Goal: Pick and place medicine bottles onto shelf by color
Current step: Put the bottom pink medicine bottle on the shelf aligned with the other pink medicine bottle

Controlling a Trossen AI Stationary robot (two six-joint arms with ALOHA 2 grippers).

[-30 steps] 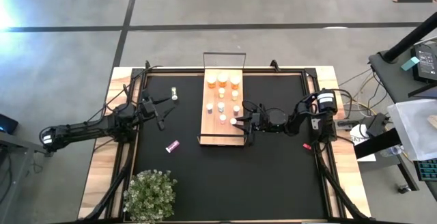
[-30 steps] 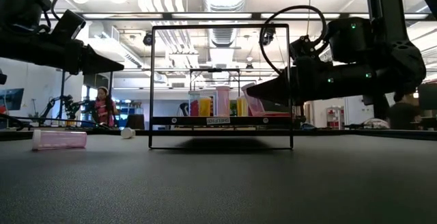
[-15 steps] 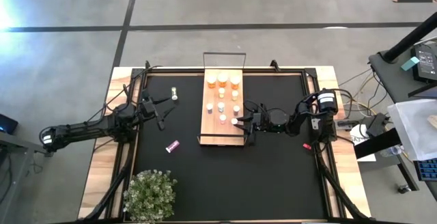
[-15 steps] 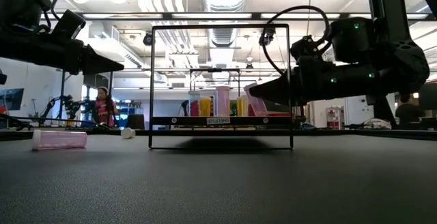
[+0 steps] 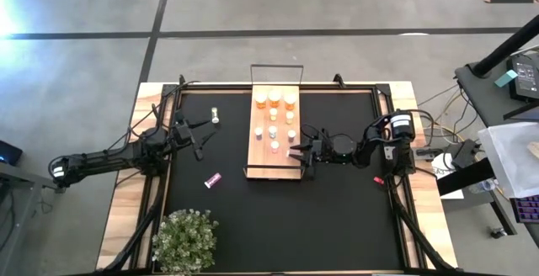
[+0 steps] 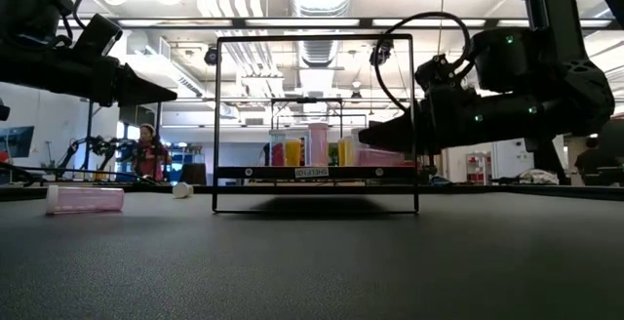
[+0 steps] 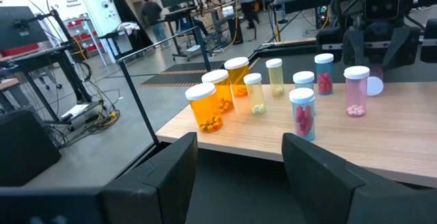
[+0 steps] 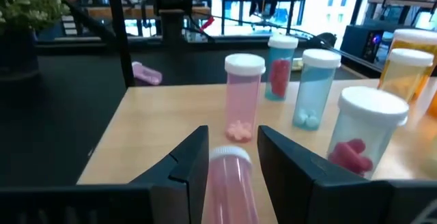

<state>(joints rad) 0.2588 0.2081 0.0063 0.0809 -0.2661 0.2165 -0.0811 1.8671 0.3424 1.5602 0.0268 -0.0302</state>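
A: Start big. Where does the shelf sit from the right claw?

B: Right under its tips. The claw reaches in over the shelf's near right corner, with the standing medicine bottles just ahead of it and the amber ones at the far end.

A: And what has it got?

B: A pale pink bottle with a white cap, lying between the fingers, its long axis along the claw's reach, cap forward. The fingers stand narrowly apart alongside it; I can't tell whether they grip it or have begun letting go.

A: So the placement spot?

B: I'd judge straight ahead and slightly down: bare wood in front of another pink bottle, upright just beyond the cap.

A: The left claw?

B: Parted, holding nothing, waiting well off to the shelf's other side. A magenta bottle lies flat on the tabletop nearer that arm, and a small pale one too.
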